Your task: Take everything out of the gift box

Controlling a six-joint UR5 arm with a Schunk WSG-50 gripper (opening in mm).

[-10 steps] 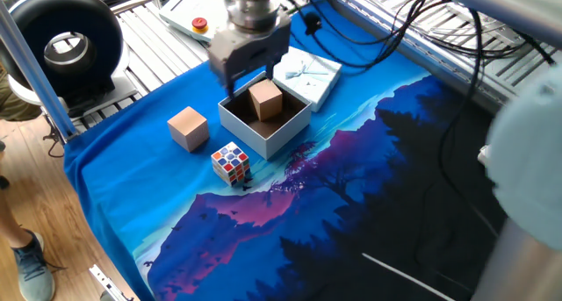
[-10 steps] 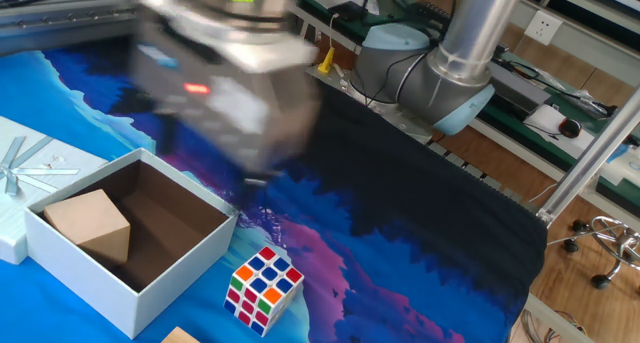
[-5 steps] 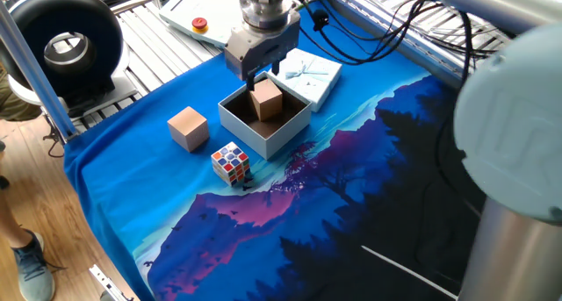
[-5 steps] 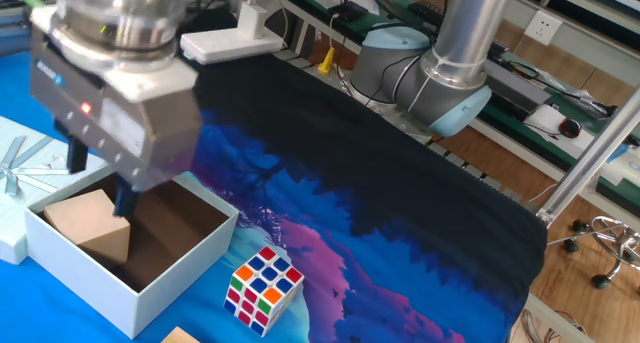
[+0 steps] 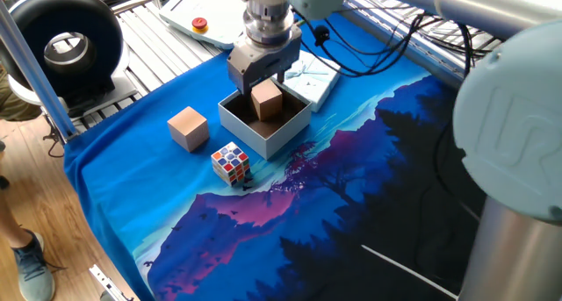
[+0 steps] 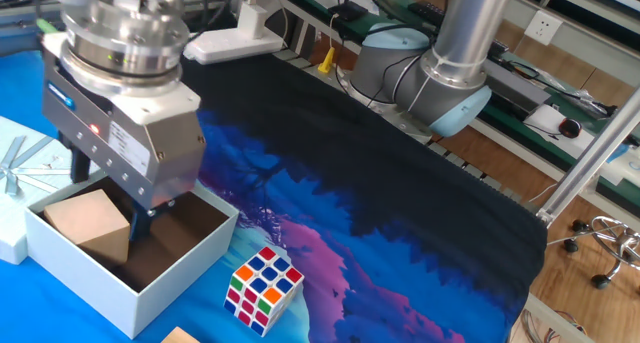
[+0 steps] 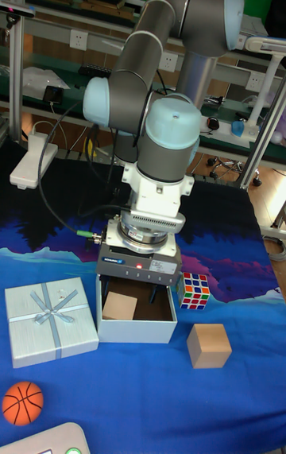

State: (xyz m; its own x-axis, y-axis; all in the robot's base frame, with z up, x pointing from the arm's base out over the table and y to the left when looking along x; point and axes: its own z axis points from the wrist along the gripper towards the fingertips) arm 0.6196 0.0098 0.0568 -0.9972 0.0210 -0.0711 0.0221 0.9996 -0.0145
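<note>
The gift box [image 5: 283, 131] sits mid-cloth with pale walls and a dark inside. A brownish wooden cube [image 5: 266, 100] lies in its far corner, also seen as wooden cube [image 6: 88, 225] and wooden cube [image 7: 119, 305]. My gripper [image 5: 263, 83] hangs open right over it, gripper [image 6: 115, 195] with one finger on each side of the cube and the tips dipping below the box rim [image 6: 182, 273]. I cannot tell whether the pads touch the cube. The puzzle cube [image 5: 231, 161] stands on the cloth outside the box, beside its front corner.
A paler plain cube [image 5: 188, 128] stands left of the box. The ribboned lid [image 5: 309, 77] lies flat behind the box, touching it. A small basketball [image 7: 22, 403] rests near the cloth's front corner. The arm's base [image 6: 425, 68] stands at the table's far side.
The gripper has swung in over the box and come down around the wooden cube. The cubes, box and lid have not moved.
</note>
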